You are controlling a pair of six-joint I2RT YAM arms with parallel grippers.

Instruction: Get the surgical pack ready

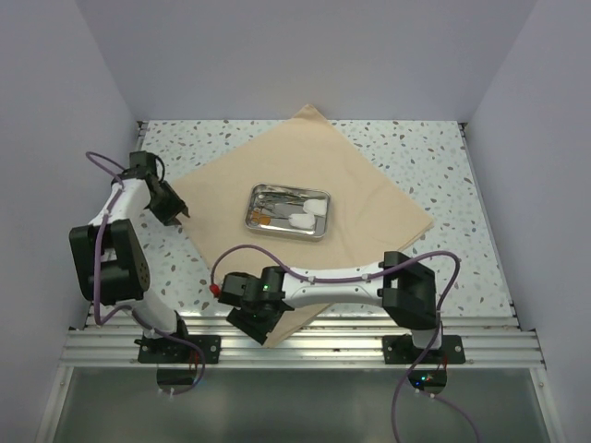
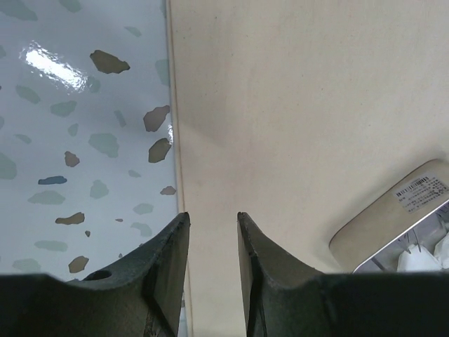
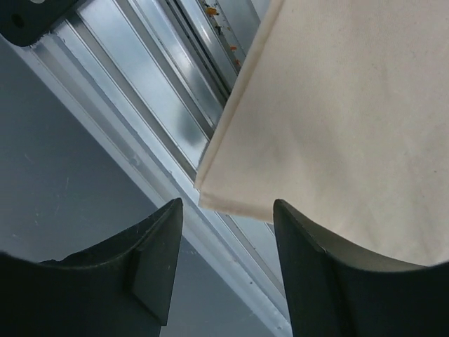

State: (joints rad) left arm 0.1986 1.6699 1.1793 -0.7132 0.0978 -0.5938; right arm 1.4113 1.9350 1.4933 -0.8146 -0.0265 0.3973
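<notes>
The right gripper [image 3: 224,210] hangs unclenched and empty; the near corner of the surgical pack [image 3: 351,105] lies just ahead between its fingers, overhanging the aluminium rail [image 3: 140,91]. Farther off, the left gripper [image 2: 210,221], likewise parted and empty, stands over the sheet's left edge.

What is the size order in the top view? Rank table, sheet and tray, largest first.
1. Table: largest, showing on every side of the cloth except at the near and far corners.
2. Sheet: covers much of the table.
3. Tray: plainly smallest, resting on the sheet.
</notes>
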